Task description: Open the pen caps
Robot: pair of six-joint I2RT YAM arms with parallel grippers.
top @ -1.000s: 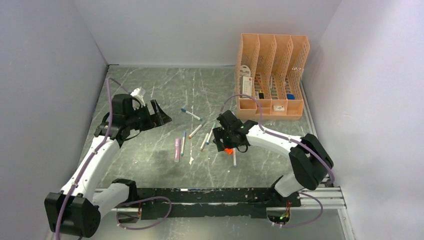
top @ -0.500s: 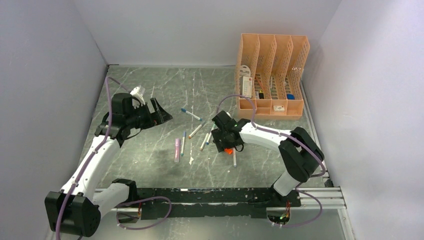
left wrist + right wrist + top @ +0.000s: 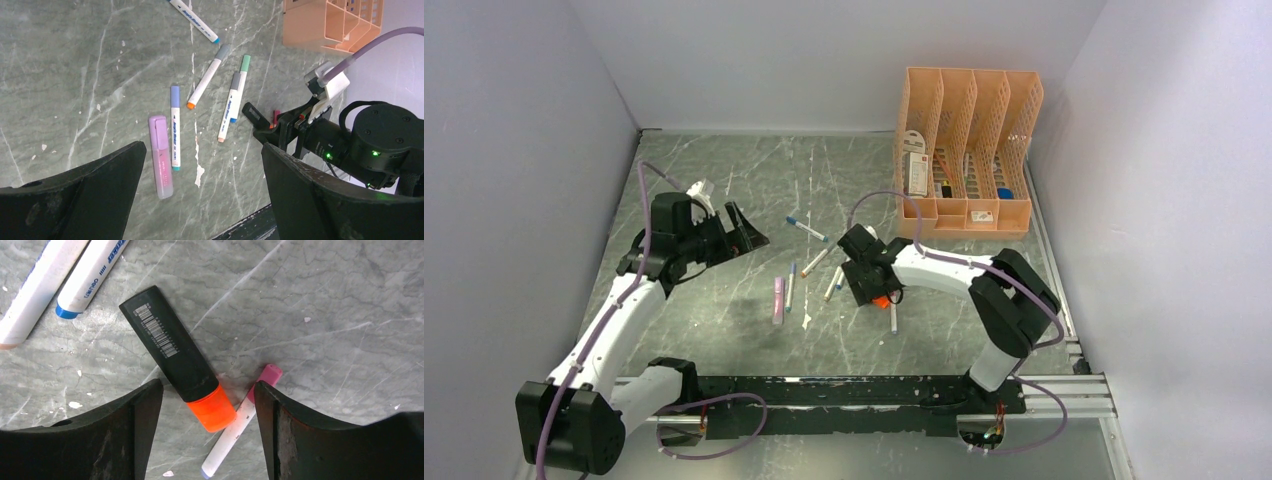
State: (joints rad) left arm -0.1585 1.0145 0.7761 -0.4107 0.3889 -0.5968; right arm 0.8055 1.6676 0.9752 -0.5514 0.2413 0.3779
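Orange cap (image 3: 212,409), smooth light plastic and likely slippery, sits snug on a stiff black marker (image 3: 170,352) lying on the tabletop (image 3: 325,300). The right tool (image 3: 208,385) straddles it, jaws apart, gripping nothing; I'd pinch the cap's sides. The left tool (image 3: 203,147) hangs wide, empty

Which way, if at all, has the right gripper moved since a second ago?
Yes: the right gripper slid slightly left, away from the peach file organizer.

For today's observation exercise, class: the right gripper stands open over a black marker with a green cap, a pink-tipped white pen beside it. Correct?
The cap on the black marker is orange, not green; the right wrist view shows it. The rest stands.
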